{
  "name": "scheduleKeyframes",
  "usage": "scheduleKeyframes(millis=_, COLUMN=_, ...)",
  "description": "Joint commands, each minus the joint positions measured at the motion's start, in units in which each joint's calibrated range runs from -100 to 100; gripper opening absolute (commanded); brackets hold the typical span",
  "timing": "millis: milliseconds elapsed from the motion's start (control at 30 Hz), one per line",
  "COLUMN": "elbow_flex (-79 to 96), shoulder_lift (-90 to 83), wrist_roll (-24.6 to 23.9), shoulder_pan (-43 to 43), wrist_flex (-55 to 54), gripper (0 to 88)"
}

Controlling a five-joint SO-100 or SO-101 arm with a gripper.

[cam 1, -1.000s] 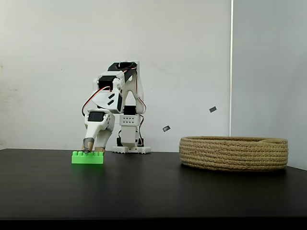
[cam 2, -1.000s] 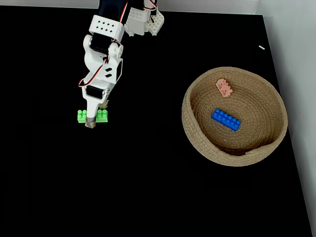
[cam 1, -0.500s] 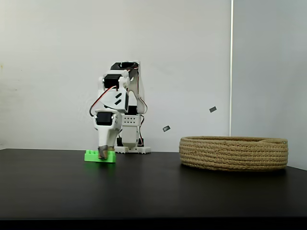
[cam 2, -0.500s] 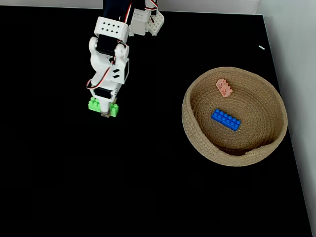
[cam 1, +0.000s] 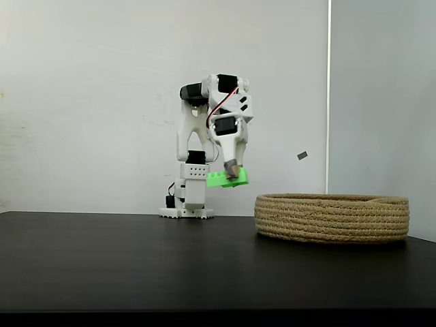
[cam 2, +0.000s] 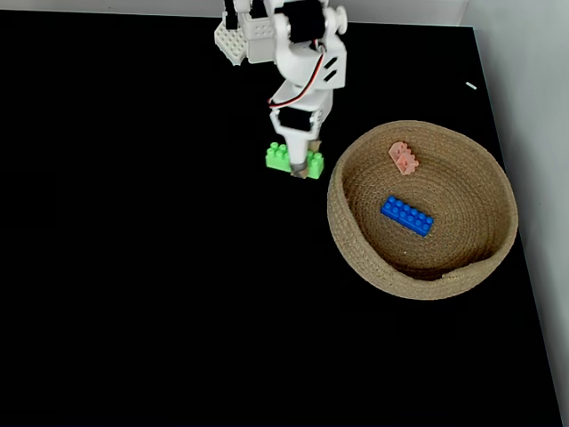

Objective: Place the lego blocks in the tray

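Note:
My gripper (cam 1: 231, 170) (cam 2: 300, 166) is shut on the long green lego block (cam 1: 227, 179) (cam 2: 281, 158) and holds it in the air, well above the black table and just left of the tray. The tray (cam 1: 332, 218) (cam 2: 356, 258) is a wide coiled-rope basket on the right. A blue lego block (cam 2: 407, 215) lies in its middle and a salmon-pink one (cam 2: 404, 157) near its far side, both seen from above.
The arm's white base (cam 1: 186, 212) (cam 2: 249, 40) stands at the back of the black table (cam 1: 136, 266) (cam 2: 133, 294). The table's right edge (cam 2: 520, 258) runs close behind the tray. A white wall rises behind.
The gripper has lifted the green block off the table and carried it right, from the left side to just beside the tray's rim.

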Motion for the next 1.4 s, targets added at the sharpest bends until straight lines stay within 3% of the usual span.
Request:
scheduleKeyframes(millis=0, elbow_flex=-2.06, shoulder_lift=-8.87, wrist_roll=-2.20, shoulder_pan=-6.55, wrist_flex=-3.63, gripper=0.0)
scheduleKeyframes(millis=300, elbow_flex=10.07, shoulder_lift=-9.30, wrist_roll=-1.56, shoulder_pan=-13.06, wrist_flex=-22.29, gripper=0.3)
scheduleKeyframes(millis=633, elbow_flex=10.89, shoulder_lift=-8.96, wrist_roll=-4.15, shoulder_pan=-16.60, wrist_flex=-25.78, gripper=22.3)
scheduleKeyframes(millis=800, elbow_flex=13.62, shoulder_lift=-9.30, wrist_roll=-3.27, shoulder_pan=-14.38, wrist_flex=-25.29, gripper=27.0)
scheduleKeyframes(millis=867, elbow_flex=14.63, shoulder_lift=-10.16, wrist_roll=-2.39, shoulder_pan=-12.98, wrist_flex=-22.70, gripper=23.0)
scheduleKeyframes(millis=1000, elbow_flex=19.00, shoulder_lift=-14.03, wrist_roll=0.88, shoulder_pan=-6.46, wrist_flex=-18.70, gripper=1.6)
scheduleKeyframes(millis=1167, elbow_flex=27.76, shoulder_lift=-22.28, wrist_roll=6.15, shoulder_pan=4.09, wrist_flex=-19.37, gripper=0.3)
scheduleKeyframes(millis=1367, elbow_flex=39.98, shoulder_lift=-37.76, wrist_roll=10.06, shoulder_pan=9.45, wrist_flex=-20.95, gripper=0.2)
